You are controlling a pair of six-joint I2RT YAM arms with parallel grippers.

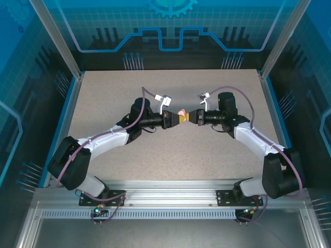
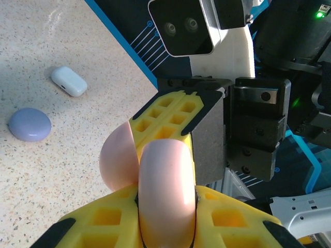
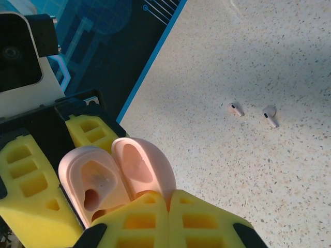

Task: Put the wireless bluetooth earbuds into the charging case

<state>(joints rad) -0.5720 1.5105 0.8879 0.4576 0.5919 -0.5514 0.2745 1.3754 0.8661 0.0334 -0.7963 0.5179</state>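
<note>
Now, L tool (image 2: 165,219): pinching pink case (image 3: 103,175), one half.
R tool (image 3: 168,206): pinching the other half, mid-air.
Earbuds (image 3: 235,109): two lying on worktop (image 3: 248,196).

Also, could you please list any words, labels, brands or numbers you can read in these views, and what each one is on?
No readable text anywhere.
pink charging case: plain, no marking.
white case and purple case: no print that I can see.
earbuds: too small to tell.
gear emblem on the back wall: a graphic with circuit lines, no letters.
</note>
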